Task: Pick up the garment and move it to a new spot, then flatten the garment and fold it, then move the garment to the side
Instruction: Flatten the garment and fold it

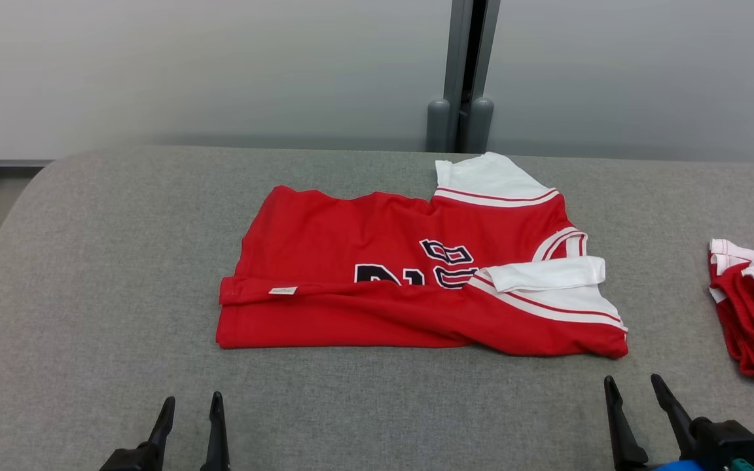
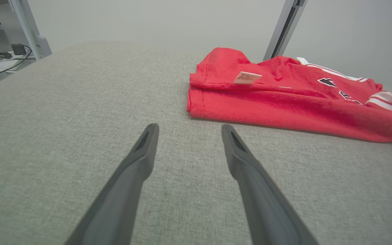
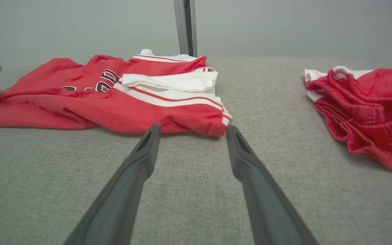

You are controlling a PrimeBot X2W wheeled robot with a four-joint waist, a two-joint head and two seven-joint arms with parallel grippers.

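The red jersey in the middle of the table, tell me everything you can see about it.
The jersey is soft red knit with white sleeves, red-and-white striped trim and dark lettering half hidden by a fold. A small white tag sits near its left end. It lies partly folded, near edge turned over, on the grey table, touching nothing else.

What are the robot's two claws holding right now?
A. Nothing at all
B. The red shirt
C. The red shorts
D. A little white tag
A: the left gripper and the right gripper both stand open over the bare grey cushion, just short of the red shirt, with no cloth between their fingers.
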